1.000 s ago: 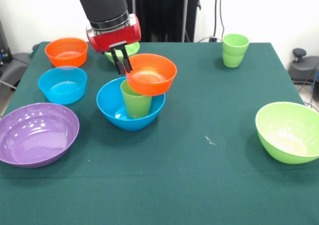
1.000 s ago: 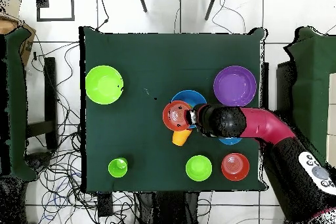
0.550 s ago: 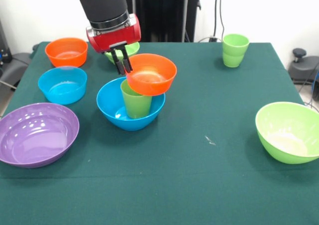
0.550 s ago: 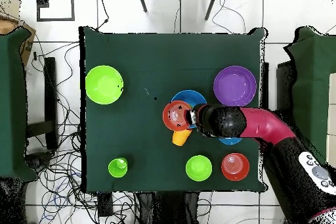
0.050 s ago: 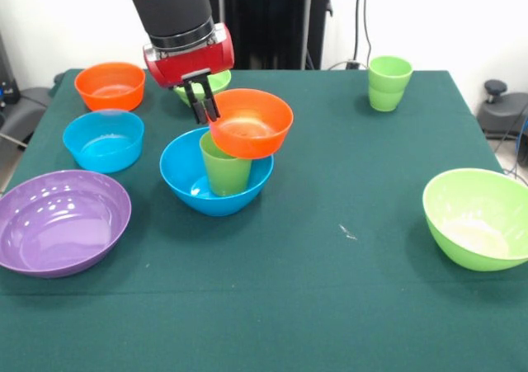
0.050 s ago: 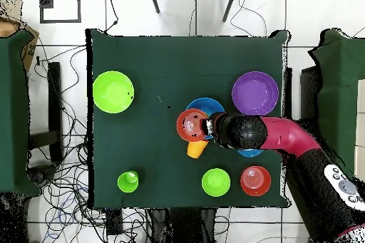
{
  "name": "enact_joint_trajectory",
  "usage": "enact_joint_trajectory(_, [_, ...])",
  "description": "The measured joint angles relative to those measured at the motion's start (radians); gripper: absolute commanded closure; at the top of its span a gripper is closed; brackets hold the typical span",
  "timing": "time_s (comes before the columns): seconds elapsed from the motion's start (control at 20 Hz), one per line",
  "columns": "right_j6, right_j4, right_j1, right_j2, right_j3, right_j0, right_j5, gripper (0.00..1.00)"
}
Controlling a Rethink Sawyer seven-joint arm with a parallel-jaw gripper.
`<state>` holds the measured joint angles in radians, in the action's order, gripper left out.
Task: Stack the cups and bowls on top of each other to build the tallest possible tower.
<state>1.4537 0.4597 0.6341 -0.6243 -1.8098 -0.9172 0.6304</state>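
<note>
- Tower stands left of the middle of the green surface: a blue bowl at the bottom, a green cup upright inside it, an orange bowl perched on the cup's mouth; in the overhead view the orange bowl covers part of the blue one.
- Claw is clenched on the orange bowl's rim at its left side, one finger inside the wall and one outside; the bowl looks slightly tilted and sits off-centre on the cup, overhanging to the right.
- Handling, as a judgement: the pieces look like thin glossy plastic, so light, stiff and slippery; a rim pinch suits the bowls; the cups would take a grip across the mouth or the wall; the wide bowl on the narrow cup seems likely to tip if let go off-centre.
- Loose pieces: a purple bowl and a light blue bowl at the left; a second orange bowl at the far left corner; a small lime bowl mostly hidden behind the arm; a large lime bowl at the right edge; two green cups nested at the far right.
- Contents: every bowl that shows its inside appears empty, apart from the blue bowl holding the cup.
</note>
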Motion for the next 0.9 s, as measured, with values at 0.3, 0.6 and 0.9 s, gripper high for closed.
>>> enact_joint_trajectory(0.3, [0.0, 0.0, 0.0, 0.0, 0.0, -0.01, 0.0, 1.0])
enact_joint_trajectory(0.6, [0.0, 0.0, 0.0, 0.0, 0.0, -0.019, 0.0, 1.0])
enact_joint_trajectory(0.9, [0.0, 0.0, 0.0, 0.0, 0.0, -0.03, 0.0, 1.0])
